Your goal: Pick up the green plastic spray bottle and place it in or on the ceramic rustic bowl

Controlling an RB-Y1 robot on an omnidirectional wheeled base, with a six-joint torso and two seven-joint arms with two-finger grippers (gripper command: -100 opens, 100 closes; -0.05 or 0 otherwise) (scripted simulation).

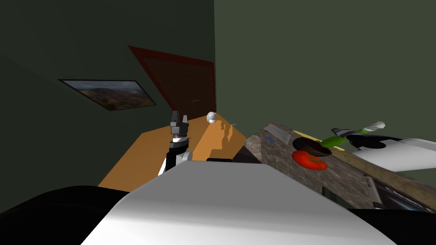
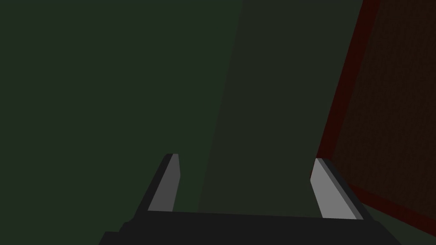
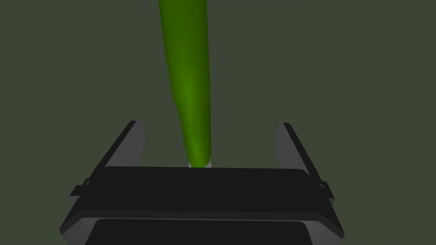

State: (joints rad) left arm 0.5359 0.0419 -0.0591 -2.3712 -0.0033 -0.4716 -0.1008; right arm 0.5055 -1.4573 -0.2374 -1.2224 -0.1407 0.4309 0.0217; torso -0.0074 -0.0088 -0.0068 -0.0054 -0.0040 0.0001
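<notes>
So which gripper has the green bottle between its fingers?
The right gripper: the green bottle runs between its open fingers, touching neither. The left gripper, also open, has nothing between its fingers.

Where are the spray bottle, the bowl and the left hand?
spray bottle (image 3: 189, 85): right wrist view, green body.
bowl (image 1: 308, 146): head view, bare dark inside.
left hand (image 2: 245, 158): left wrist view, midway between fingertips.

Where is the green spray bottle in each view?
Head view: green spray bottle at right, end at the dark round bowl.
Left wrist view: open left tool faces dark green wall instead.
Right wrist view: bottle between fingers of the open right tool.
Shared landmark: that wall.
</notes>
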